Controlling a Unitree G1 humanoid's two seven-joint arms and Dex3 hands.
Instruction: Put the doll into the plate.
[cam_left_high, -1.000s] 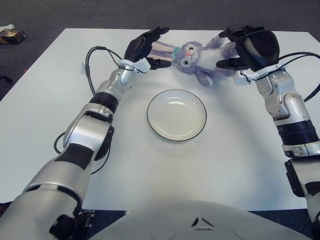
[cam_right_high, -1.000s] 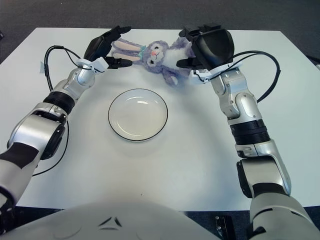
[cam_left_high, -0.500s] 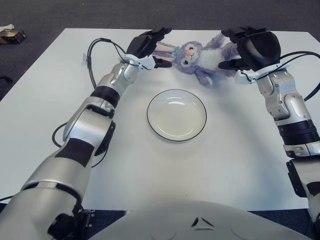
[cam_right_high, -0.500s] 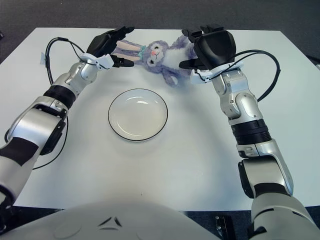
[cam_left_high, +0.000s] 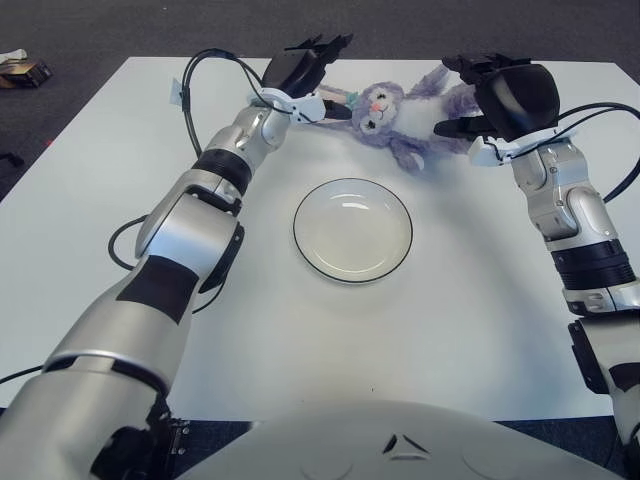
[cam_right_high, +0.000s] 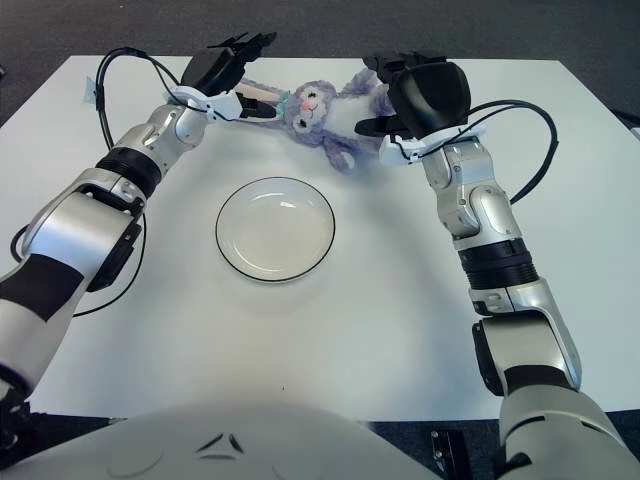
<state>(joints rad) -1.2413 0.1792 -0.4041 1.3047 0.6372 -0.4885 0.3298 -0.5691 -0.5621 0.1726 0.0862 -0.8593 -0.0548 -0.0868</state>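
Note:
A purple plush bunny doll (cam_left_high: 385, 108) lies on the far side of the white table, ears pointing left and limbs to the right. Nearer me, at the table's middle, sits a white plate (cam_left_high: 352, 230) with a dark rim and nothing in it. My left hand (cam_left_high: 305, 75) hovers over the doll's pale ears with its fingers spread, holding nothing. At the doll's right end my right hand (cam_left_high: 470, 95) has its fingers open on either side of a purple limb, without closing on it.
The white table (cam_left_high: 450, 330) ends just beyond the doll, with dark floor behind. A black cable (cam_left_high: 190, 85) loops above my left forearm. A small box (cam_left_high: 22, 68) lies on the floor at the far left.
My left hand has moved farther away and slightly right, from beside the ears to above them. The right hand, doll and plate have barely moved.

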